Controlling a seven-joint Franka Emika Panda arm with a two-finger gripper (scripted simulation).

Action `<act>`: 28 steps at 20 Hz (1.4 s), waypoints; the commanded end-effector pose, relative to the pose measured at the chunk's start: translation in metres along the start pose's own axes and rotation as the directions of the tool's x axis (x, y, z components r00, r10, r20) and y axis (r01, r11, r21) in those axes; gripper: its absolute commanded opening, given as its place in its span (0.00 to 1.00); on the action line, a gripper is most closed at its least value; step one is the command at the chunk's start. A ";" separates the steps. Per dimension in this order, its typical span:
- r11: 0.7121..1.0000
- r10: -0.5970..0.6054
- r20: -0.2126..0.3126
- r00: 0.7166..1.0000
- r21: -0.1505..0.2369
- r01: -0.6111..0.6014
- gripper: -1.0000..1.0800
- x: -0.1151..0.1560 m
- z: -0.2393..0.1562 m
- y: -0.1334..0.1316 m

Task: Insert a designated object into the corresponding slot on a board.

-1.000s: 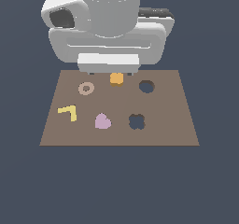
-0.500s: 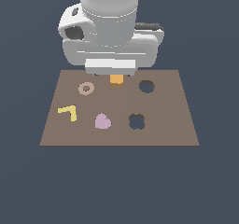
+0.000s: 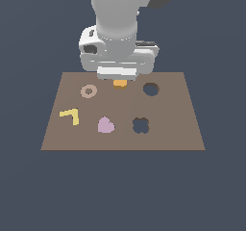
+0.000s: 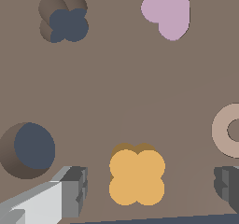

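The orange four-lobed piece (image 4: 136, 177) lies flat on the brown board (image 4: 116, 78). In the exterior view only its nearer half or more shows under my hand. My gripper (image 4: 151, 190) is open, with one finger (image 4: 74, 190) on each side of the piece and not touching it. In the exterior view the white hand (image 3: 117, 57) hides the fingers. The dark clover-shaped slot (image 3: 140, 125) is empty on the board's near half (image 3: 168, 134); it also shows in the wrist view (image 4: 64, 22).
A round dark hole (image 3: 151, 88) lies to the exterior view's right of the orange piece. A tan ring (image 3: 88, 91), a yellow L-shaped piece (image 3: 70, 115) and a pink heart (image 3: 105, 125) lie on the board.
The arm has swung upright and the hand has come down over the orange piece, whose nearer half or more still shows in the exterior view. The pieces have not moved.
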State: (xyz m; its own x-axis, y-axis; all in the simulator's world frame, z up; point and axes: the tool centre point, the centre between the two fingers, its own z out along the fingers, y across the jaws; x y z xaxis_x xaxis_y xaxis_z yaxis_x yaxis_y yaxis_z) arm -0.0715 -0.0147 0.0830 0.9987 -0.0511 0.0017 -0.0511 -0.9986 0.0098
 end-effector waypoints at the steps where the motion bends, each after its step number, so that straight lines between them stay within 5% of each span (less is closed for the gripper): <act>1: 1.000 0.008 0.000 1.000 0.003 -0.008 0.96 -0.009 0.012 -0.001; 24: 1.000 0.018 0.002 1.000 0.010 -0.018 0.96 -0.022 0.053 -0.004; 25: 1.000 0.018 0.002 1.000 0.010 -0.018 0.00 -0.022 0.053 -0.004; 28: 1.000 0.018 0.002 1.000 0.010 -0.018 0.00 -0.022 0.053 -0.004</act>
State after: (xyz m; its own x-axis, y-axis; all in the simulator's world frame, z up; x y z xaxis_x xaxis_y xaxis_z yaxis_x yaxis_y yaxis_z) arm -0.0930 -0.0103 0.0306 0.9976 -0.0694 -0.0004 -0.0694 -0.9976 0.0001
